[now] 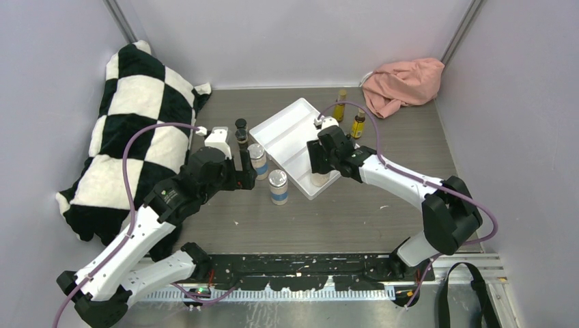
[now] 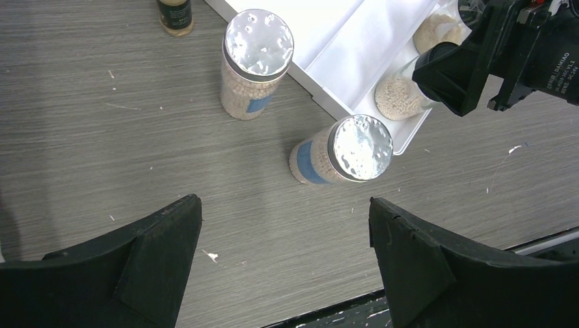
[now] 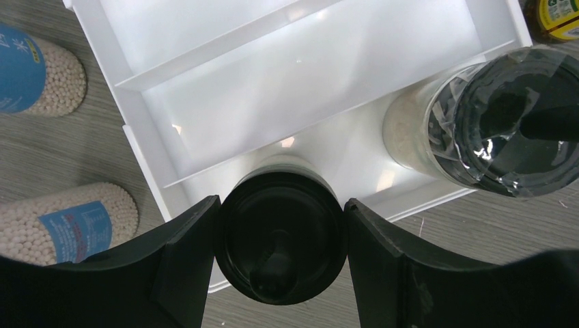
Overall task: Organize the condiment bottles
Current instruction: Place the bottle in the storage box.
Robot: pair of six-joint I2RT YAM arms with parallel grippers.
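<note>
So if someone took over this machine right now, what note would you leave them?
Left gripper: open and empty, over the table by the two silver-lidded jars.
Right gripper: shut on the black cap of a tan jar, which is in the end compartment of the tray.
Done: the second tan jar stands beside it in that compartment.
Left: release this jar. Both silver-lidded jars, two dark bottles and two amber bottles stand on the table outside the tray.
</note>
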